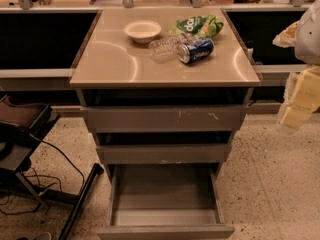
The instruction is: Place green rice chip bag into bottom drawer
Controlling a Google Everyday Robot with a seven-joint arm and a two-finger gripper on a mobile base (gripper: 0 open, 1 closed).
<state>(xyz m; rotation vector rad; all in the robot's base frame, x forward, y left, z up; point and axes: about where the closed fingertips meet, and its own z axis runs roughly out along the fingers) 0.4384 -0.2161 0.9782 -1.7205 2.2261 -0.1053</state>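
We see the bag lying at the back right of the cabinet top, just behind the can, a bowl to its left. The bottom drawer stands pulled open. Our gripper hangs at the right edge, well apart from the bag; it is wide open

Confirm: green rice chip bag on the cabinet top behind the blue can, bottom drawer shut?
Wrong on the drawer: the camera view shows the bottom drawer pulled open. The green rice chip bag does lie on the cabinet top behind the blue can. The tool hangs at the right edge, beside the cabinet.
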